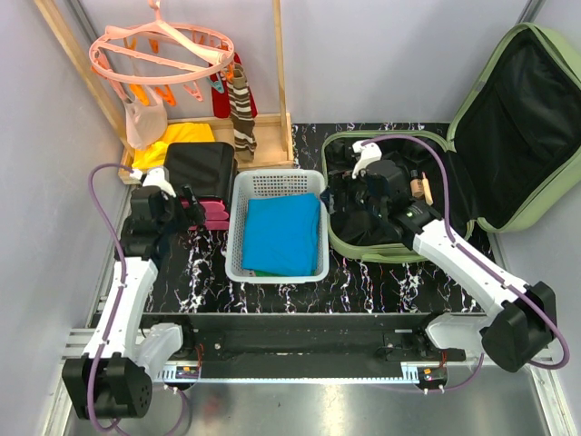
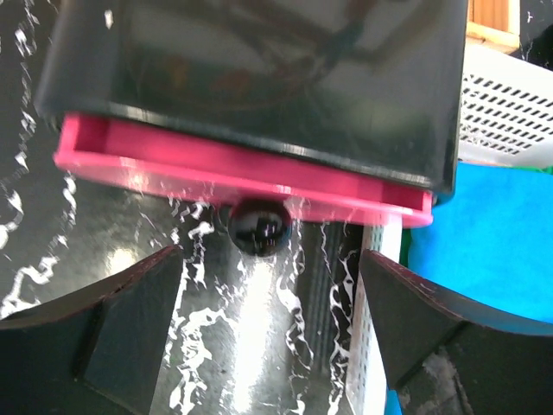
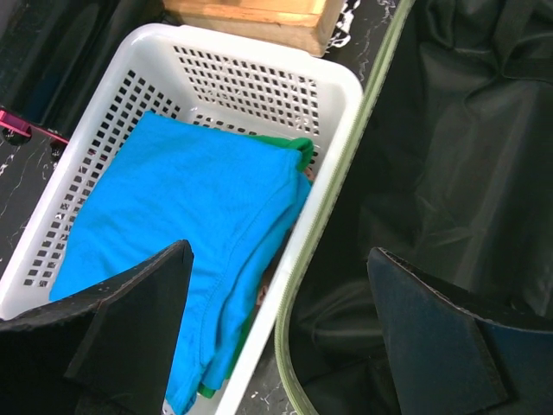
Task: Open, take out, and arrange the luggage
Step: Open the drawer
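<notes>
My right gripper [image 3: 278,251] hangs, fingers spread, over the luggage [image 1: 508,118] lying open at the frame's right. Its green rim [image 3: 339,173] runs diagonally between them. My left gripper [image 2: 270,253], also spread, sits far left.

Light-green luggage [image 1: 517,118] lies open at right, lid seemingly tilted back.

Even overhead light fills the top view, and shadows are soft. In the left wrist view the glossy desk [image 2: 251,346] throws white glare and the black case [image 2: 259,69] looks smeared, perhaps by motion blur. Inside the luggage [image 3: 467,130], detail sinks into black.
</notes>
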Robot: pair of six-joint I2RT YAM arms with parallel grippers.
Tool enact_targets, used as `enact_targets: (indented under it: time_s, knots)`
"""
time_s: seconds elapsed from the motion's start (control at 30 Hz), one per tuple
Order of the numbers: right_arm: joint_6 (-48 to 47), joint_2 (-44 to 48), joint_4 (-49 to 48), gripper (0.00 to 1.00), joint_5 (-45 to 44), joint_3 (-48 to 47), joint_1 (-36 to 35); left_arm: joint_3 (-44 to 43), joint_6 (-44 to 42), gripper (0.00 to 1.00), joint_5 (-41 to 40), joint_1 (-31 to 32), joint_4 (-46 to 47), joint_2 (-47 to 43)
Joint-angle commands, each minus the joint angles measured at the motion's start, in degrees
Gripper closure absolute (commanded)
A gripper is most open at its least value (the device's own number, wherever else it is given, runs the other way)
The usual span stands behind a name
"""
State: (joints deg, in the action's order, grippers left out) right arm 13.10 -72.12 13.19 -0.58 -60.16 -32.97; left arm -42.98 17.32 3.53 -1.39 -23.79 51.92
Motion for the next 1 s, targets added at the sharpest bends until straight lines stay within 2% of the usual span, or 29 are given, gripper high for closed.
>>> enact_targets:
  time_s: [0.0, 0.17, 0.23, 0.4, 0.47, 0.67, 0.97]
  knots:
    - [-0.89, 3.12, -1.15, 0.08, -1.27, 1.27, 1.42, -4.65, -4.05, 0.17, 0.33, -0.02, 1.99, 3.70]
    - [-0.80, 3.65, -1.24, 0.07, -0.30, 1.98, 2.73, -4.74, -3.26, 0.30, 1.92, -1.25, 2.43, 6.17]
    - [-0.89, 3.65, -1.24, 0.07, -0.12, 2.07, 3.09, -4.66, -3.35, 0.38, 2.97, -2.12, 3.05, 6.17]
    - [-1.06, 3.04, -1.24, 0.07, 0.31, 2.15, 3.88, -5.53, -3.52, 0.41, 4.81, -2.74, 3.40, 8.19]
    - [-1.06, 2.95, -1.24, 0.07, 0.40, 2.24, 4.40, -5.62, -3.17, 0.51, 5.87, -3.53, 3.31, 8.63]
    - [-0.71, 2.42, -1.24, 0.07, 0.40, 3.21, 5.02, -4.39, -3.09, 0.68, 5.96, -3.80, 3.05, 6.88]
    - [-0.89, 2.59, -1.32, 0.06, 1.72, 3.47, 5.37, -1.49, -0.80, 0.76, 6.49, -3.80, 0.33, 1.70]
